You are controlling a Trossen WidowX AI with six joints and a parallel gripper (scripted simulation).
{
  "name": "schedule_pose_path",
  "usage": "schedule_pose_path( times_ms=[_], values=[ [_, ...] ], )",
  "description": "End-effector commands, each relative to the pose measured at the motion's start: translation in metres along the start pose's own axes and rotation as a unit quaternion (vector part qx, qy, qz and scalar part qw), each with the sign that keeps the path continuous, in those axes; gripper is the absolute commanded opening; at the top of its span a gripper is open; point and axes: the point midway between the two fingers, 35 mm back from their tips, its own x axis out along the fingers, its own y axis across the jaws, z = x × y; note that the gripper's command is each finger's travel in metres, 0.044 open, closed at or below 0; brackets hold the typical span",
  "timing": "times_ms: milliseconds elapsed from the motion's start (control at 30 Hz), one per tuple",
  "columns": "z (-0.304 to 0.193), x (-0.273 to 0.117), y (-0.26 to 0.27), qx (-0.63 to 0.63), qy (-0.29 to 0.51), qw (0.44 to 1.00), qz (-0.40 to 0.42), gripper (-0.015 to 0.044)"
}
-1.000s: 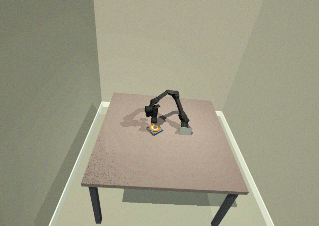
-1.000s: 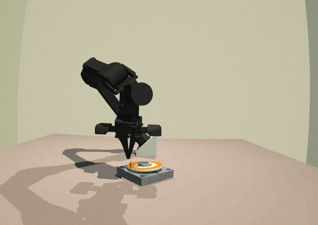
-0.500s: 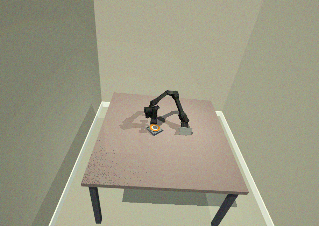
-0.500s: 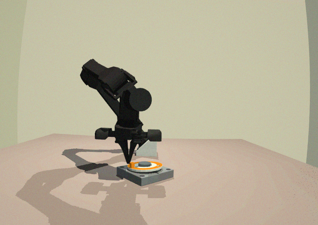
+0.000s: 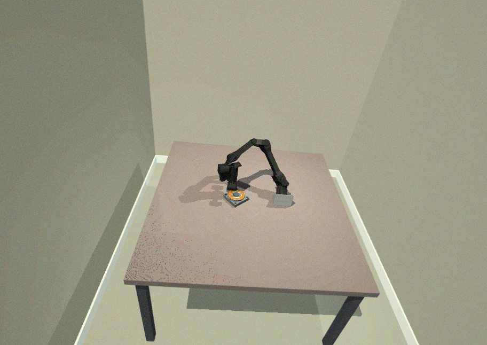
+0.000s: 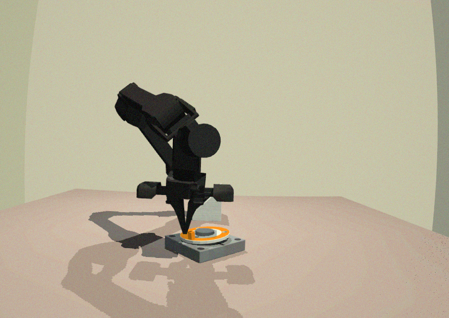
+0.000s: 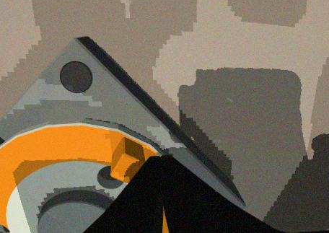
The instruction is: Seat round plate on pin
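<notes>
The round plate, with an orange ring, sits around the grey post on the square grey base. In the exterior view a dark gap shows under its rim, so it is not flat on the base. The orange tab stands at the rim, with the hole beside it. The pin is not visible. My gripper is shut and empty, pointing down, its tips low beside the tab. Whether they touch plate or tab I cannot tell.
The base lies on the pinkish table. The arm's pale angled mount stands to the right of the base in the top view and behind it in the exterior view. The arm's shadows fall around the base.
</notes>
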Motion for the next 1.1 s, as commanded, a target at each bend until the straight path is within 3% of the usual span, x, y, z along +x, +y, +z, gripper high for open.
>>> schedule_pose_path(
  times_ms=[0, 1067],
  values=[
    [0.003, 0.002, 0.007, 0.000, 0.003, 1.000, 0.002, 0.0000],
    [0.014, -0.001, 0.033, 0.000, 0.003, 1.000, 0.002, 0.0000]
  ],
)
